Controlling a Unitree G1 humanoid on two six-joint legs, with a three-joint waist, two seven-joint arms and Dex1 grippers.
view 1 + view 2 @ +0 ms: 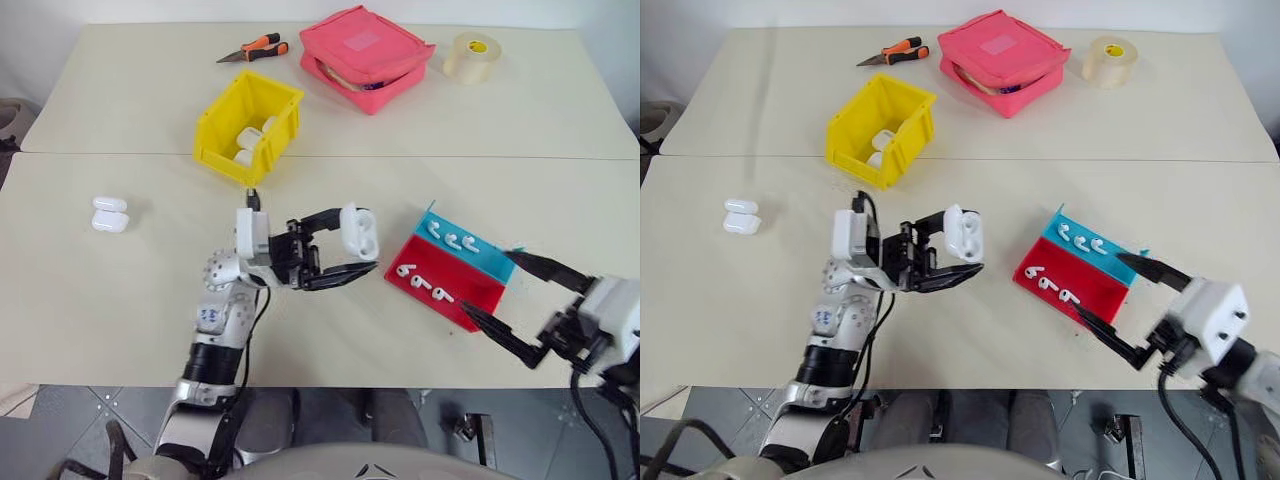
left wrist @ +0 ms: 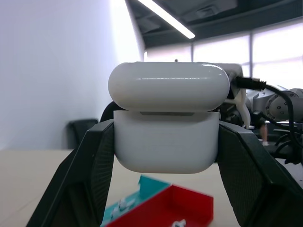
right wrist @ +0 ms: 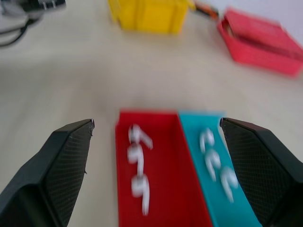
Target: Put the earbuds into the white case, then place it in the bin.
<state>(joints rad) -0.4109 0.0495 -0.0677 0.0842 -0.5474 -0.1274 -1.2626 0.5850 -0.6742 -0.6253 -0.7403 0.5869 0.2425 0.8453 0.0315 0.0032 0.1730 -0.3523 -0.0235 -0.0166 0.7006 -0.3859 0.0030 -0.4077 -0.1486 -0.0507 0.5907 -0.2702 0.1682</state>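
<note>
White case (image 2: 165, 123) held between hand (image 1: 345, 250) fingers

Bright, even light falls from overhead; a ceiling strip light (image 2: 166, 18) glares above, and the windows (image 2: 265, 49) wash out pale. Shadows on the table (image 1: 120, 300) stay soft (barely there). The right wrist view is blurred beyond the fingers.

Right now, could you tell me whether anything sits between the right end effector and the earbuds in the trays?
Nothing visible does. The right end effector is open, its fingers straddling the near end of the red tray and blue tray, with the earbuds lying uncovered just ahead of it.
</note>
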